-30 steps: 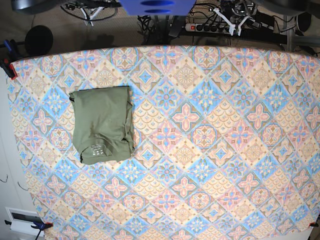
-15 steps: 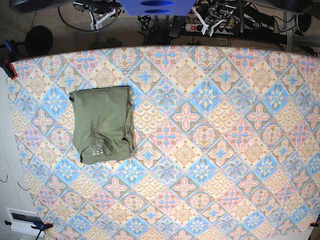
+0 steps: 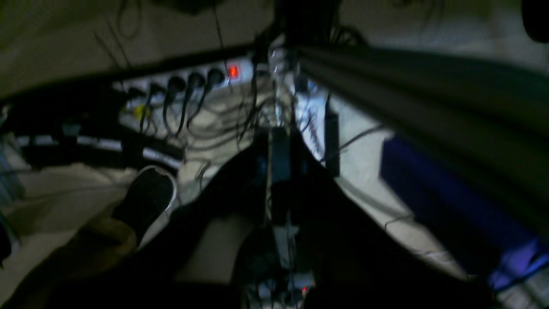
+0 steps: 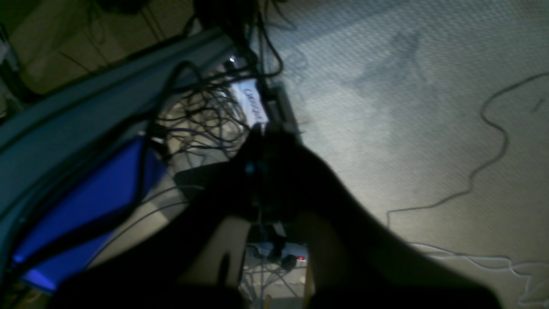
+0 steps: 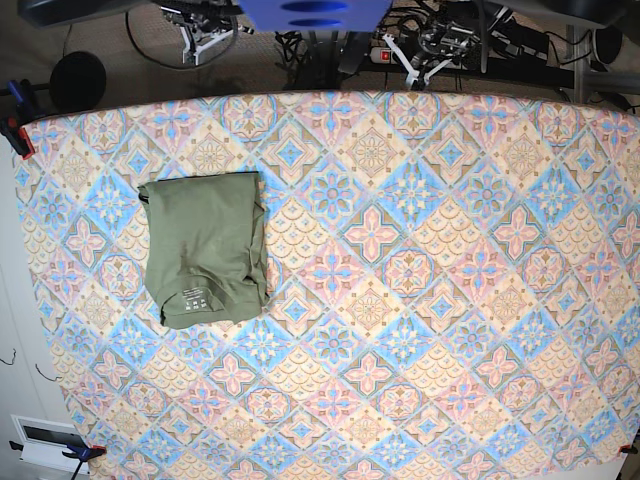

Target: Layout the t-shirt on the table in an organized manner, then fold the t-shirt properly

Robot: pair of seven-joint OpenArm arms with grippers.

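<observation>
folded shirt on the cloth, both arms pulled back off the table

while the table [image 5: 420, 300] fills nearly the whole base view, the t-shirt [image 5: 206, 248] lies at its left of centre, in the upper left part of the frame, folded into a compact rectangle with its white collar label facing up near the lower edge. it lies flat on the patterned cloth, well apart from every edge, and nothing touches it.

moving rightward along the top edge of the base view, the right gripper [image 5: 205, 35] shows as a small white shape beyond the far edge of the table, over the floor. its jaws are closed together and grip nothing; in the right wrist view the dark fingers [image 4: 274, 171] meet above carpet and tangled cables [image 4: 206, 120].

further right along the same top edge sits the left gripper [image 5: 420, 50], also off the table. its jaws are likewise pressed closed and empty; the left wrist view is blurred, showing a power strip [image 3: 188, 81] with a red light and a shoe [image 3: 146, 201] at lower left.
</observation>
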